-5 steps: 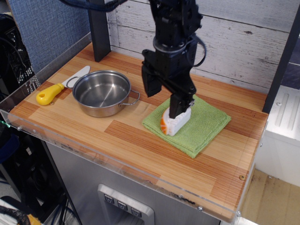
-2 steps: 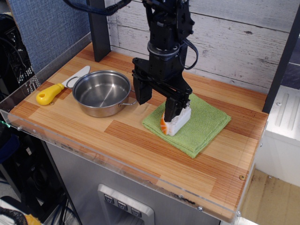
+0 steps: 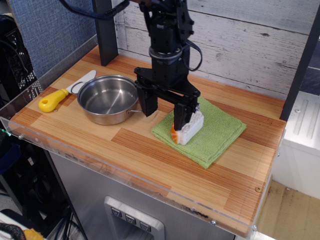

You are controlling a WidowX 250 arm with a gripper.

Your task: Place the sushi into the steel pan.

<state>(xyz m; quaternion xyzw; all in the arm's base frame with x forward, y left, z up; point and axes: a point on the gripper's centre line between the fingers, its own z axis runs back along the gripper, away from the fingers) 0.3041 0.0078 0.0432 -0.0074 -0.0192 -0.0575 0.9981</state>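
A black robot arm descends from the top of the frame over a striped wooden countertop edged in clear acrylic, its wrist pointing straight down and cables looping beside it. The gripper hangs with its two dark, blocky fingers spread wide apart, holding nothing. One finger stands right at the toy sushi, overlapping its near side in this view (whether it actually touches cannot be told); the other finger hangs off the cloth, toward the pan. The sushi, a small white plastic block with rounded edges and an orange end facing the viewer, sits on a folded green cloth of soft, knitted-looking texture, directly below the gripper. The steel pan, round, shallow and mirror-bright with thin wire loop handles, rests on the wood just to the left of the gripper, empty. Beyond the pan, farther left, lies a toy knife with a glossy yellow handle and a pale blade. Whitewashed planks form the backdrop behind the arm.
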